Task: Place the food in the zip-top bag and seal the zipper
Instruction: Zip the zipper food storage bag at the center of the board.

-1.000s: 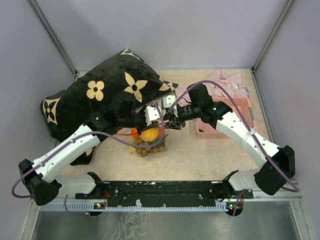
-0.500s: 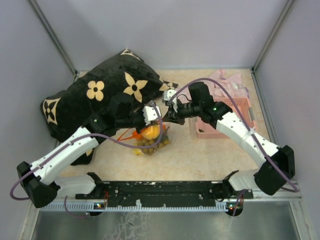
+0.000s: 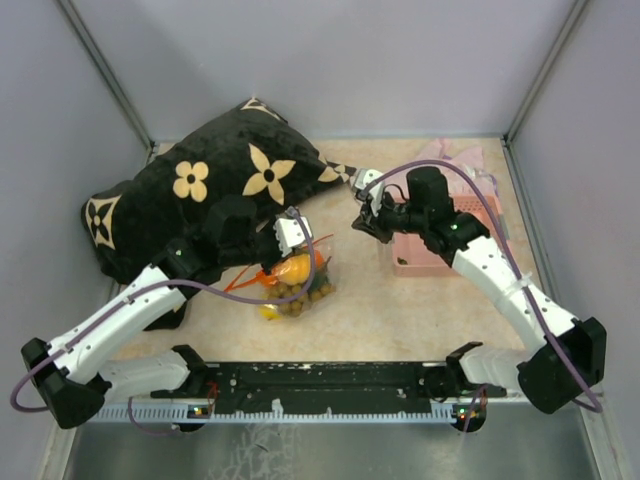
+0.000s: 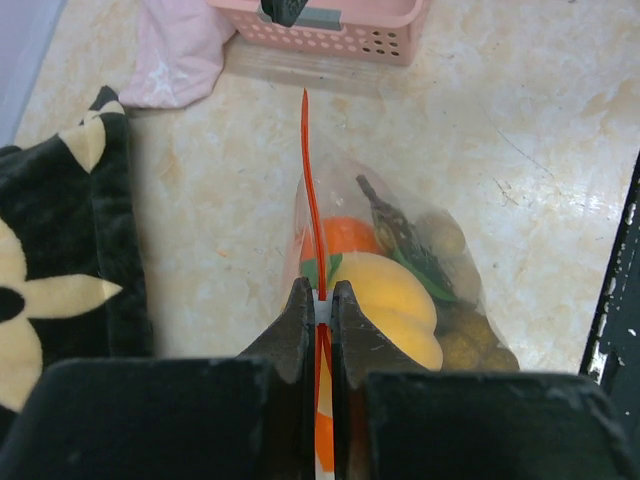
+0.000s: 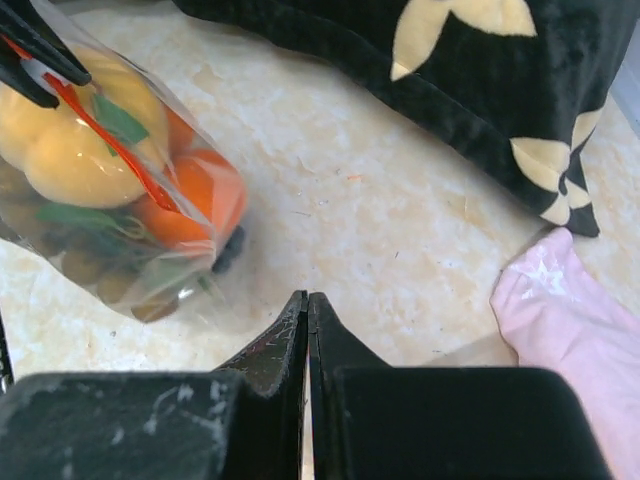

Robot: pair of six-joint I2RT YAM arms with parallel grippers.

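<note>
Left fingers (image 4: 303,312): clamped on the zipper (image 4: 312,200)
Right fingers (image 5: 297,318): together, well apart from the bag
Bag (image 3: 297,281): hanging from the left fingers over the tabletop (image 3: 400,310) beside the black pillow (image 3: 200,200)
Food (image 4: 385,295): inside the bag

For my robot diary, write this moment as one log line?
left hand: shut on zipper | right hand: shut, empty | food: in zip-top bag

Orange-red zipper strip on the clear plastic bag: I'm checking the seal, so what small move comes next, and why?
Probably open the right gripper and bring it back to press the zipper: the orange-red zipper strip still splits into two strands on one side of the left fingers, the toy fruits sit inside the clear plastic bag, the right gripper hangs apart.
</note>
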